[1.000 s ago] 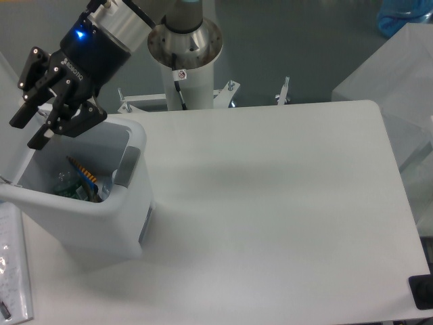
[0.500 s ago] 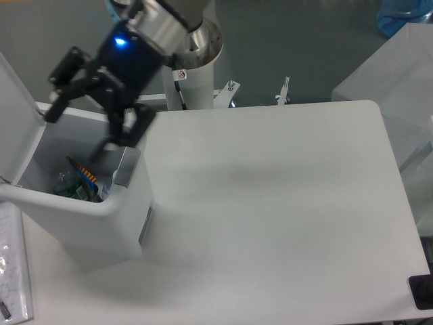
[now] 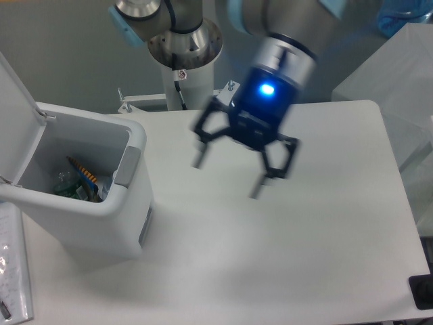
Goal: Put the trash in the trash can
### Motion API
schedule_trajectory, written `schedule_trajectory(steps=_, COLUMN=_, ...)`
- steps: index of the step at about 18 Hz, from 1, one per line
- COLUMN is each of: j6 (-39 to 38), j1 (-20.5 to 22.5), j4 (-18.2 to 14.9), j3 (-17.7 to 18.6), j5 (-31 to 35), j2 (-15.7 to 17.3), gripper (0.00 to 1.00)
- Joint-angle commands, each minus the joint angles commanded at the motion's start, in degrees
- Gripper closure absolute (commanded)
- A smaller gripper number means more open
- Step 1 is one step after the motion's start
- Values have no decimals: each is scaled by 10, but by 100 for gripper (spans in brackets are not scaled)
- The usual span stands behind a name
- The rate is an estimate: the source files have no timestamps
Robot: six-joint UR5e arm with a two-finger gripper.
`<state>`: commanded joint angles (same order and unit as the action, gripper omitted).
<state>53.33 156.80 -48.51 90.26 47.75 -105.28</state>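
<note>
The white trash can (image 3: 122, 217) stands at the left of the table with its flip lid (image 3: 15, 115) raised. Trash lies at its bottom: clear crumpled plastic with some green and an orange-striped piece (image 3: 80, 184); I cannot tell the separate pieces apart. My gripper (image 3: 227, 177) hangs over the middle of the table, well to the right of the can. It is motion-blurred, its fingers (image 3: 258, 185) spread wide, open and with nothing between them.
The arm's base column (image 3: 184, 61) rises behind the table's back edge. A clear sheet with small print (image 3: 12, 271) lies at the front left beside the can. A dark object (image 3: 422, 292) sits at the front right corner.
The gripper has swung from above the trash can's opening rightward to over the table's middle, staying open and empty. The can's contents look unchanged.
</note>
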Motion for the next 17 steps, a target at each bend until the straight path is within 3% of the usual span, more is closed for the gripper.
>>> schedule_trajectory(steps=3, j6=4, j1=-2, j4=-1, j3=-10, j5=158, j2=-18, gripper=0)
schedule_trajectory(steps=7, j6=41, j1=0, j4=-3, j3=-19, j5=217, j2=-39, gripper=0)
schedule_trajectory(steps=9, j6=146, j1=-5, j4=-6, j3=9, j5=277, j2=-48, gripper=0)
schedule_trajectory(steps=13, j6=183, j1=-9, j4=-10, j3=23, j5=338, j2=-49, gripper=0)
schedule_trajectory(steps=15, j6=186, j1=-11, j4=-38, j3=20, j5=370, j2=-51, gripper=0)
schedule_trajectory(steps=17, j6=191, j1=-29, j4=-75, j3=-4, j5=408, j2=-59, gripper=0)
